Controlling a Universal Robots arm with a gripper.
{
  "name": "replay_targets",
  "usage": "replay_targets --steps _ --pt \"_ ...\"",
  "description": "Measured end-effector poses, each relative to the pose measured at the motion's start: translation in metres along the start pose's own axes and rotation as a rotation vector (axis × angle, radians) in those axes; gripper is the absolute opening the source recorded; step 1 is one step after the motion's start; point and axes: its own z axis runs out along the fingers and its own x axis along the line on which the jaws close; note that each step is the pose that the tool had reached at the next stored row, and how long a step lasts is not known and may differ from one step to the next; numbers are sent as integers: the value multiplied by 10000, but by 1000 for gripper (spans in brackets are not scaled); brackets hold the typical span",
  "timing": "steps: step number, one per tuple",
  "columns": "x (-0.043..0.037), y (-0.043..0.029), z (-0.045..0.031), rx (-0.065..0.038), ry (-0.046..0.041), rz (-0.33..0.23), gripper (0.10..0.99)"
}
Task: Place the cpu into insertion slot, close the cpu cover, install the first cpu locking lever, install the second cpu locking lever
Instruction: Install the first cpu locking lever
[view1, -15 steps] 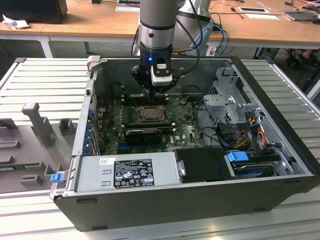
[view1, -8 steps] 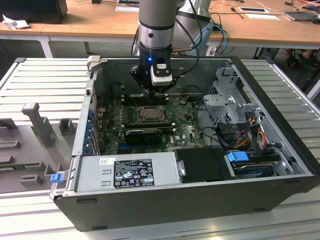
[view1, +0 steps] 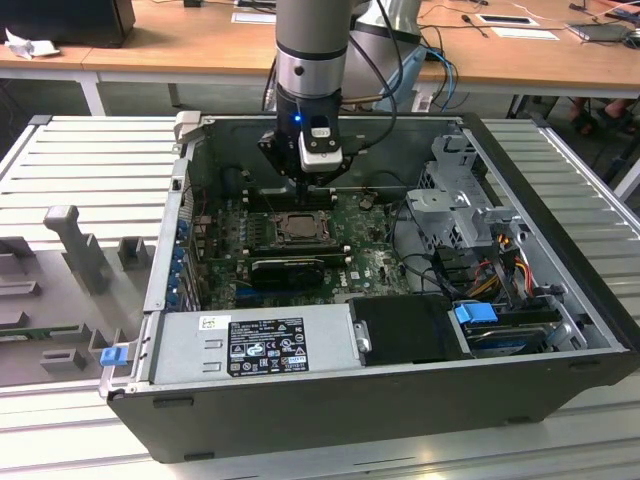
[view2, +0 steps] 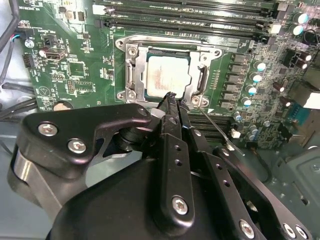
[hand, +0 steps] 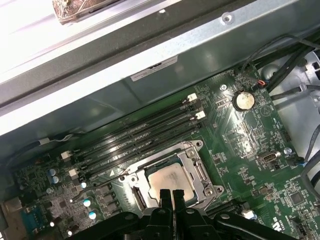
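End effector (view2: 170, 98) nearly clenched: fingertips slightly apart, most likely something thin between them. It hangs low inside the computer case (view1: 350, 410), right over 1 edge of the insertion slot (view1: 297, 228). Can't tell if it touches.

Rest, big to small:
- Grooved metal worktop (view1: 90, 160) carries the case, which lies open on its side.
- Grey power supply (view1: 250, 345) sits along the case wall nearest the exterior view.
- Green motherboard (view2: 75, 65) lies flat on the case floor, with the slot about mid-board.
- 4 long black memory slots (hand: 140, 137) run side by side just beside the slot.
- cpu cover (view2: 134, 75) lies down flat, framing the chip.
- cpu (view2: 167, 75) is seated in the slot, pale face up, showing through the cover's cut-out in both wrist views.
- 1 thin lever rod (view2: 215, 125) runs out from the slot's corner next to the fingertips. Can't tell whether it's latched.
- Coin cell (hand: 243, 100) sits well apart from the slot.
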Motion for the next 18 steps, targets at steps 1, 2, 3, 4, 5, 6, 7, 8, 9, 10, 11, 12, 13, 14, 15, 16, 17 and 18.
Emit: replay_targets --steps 1,2,3,4,5,6,7,8,9,10,11,12,13,14,15,16,17,18 --pt "4 -2 0 0 0 0 157" --pt "15 -7 0 0 0 0 157" --pt "20 -9 0 0 0 1 157" --pt "24 -11 0 0 0 0 157" --pt "28 -13 0 1 0 0 157" --pt "31 -14 0 0 0 1 157" --pt "34 -16 0 0 0 0 157" --pt "35 -16 0 0 0 -1 157" --pt "37 -17 -1 1 0 -1 157" --pt "39 -18 0 0 0 0 157" --pt "41 -19 0 1 0 0 157" --pt "43 -19 0 0 0 0 157" --pt "44 -20 0 0 1 0 157" --pt "46 -21 0 0 0 0 157" --pt "48 -22 -1 1 0 0 157" --pt "50 -23 0 0 0 0 157" --pt "51 -23 0 0 0 0 157" --pt "52 -24 0 0 0 0 157"
